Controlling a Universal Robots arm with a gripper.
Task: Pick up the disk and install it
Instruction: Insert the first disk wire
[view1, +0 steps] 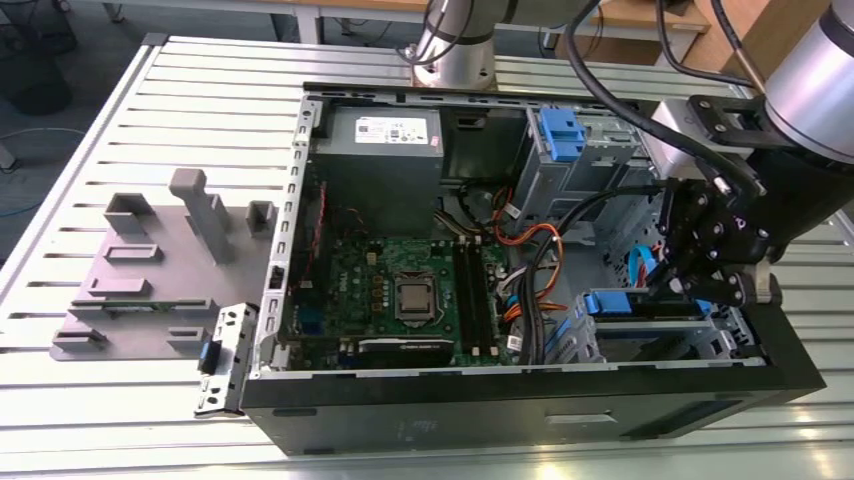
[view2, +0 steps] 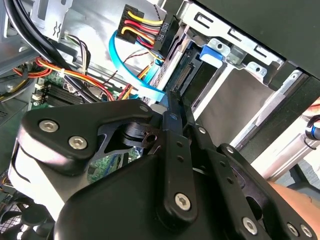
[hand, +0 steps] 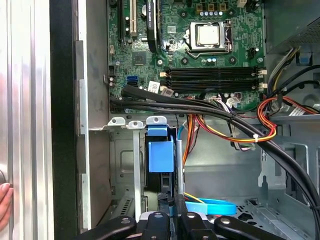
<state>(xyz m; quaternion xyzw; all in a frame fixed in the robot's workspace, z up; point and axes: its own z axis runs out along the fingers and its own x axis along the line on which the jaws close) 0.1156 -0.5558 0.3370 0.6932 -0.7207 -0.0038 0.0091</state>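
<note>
The disk (view1: 610, 303) sits in the lower drive bay of the open computer case (view1: 534, 400), at the exterior view's right, with its blue handle end showing. In both wrist views that blue end (hand: 160, 155) (view2: 212, 50) lies at the bay's mouth, and the dark connector edge faces the fingers. My gripper (view1: 667, 290) hangs over the bay beside the disk. Its black fingers are shut together, and their tips (view2: 172, 97) (hand: 171, 216) are right at the disk's connector end. I cannot tell whether they touch it.
A blue flat cable (view2: 132, 75) and orange and black wire bundles (hand: 225, 122) run close by the fingers. The motherboard (view1: 400, 290), grey power-supply box (view1: 380, 130) and blue latch cage (view1: 561, 135) occupy the case. A grey fixture (view1: 147, 270) lies outside. A hand (view2: 295, 195) rests nearby.
</note>
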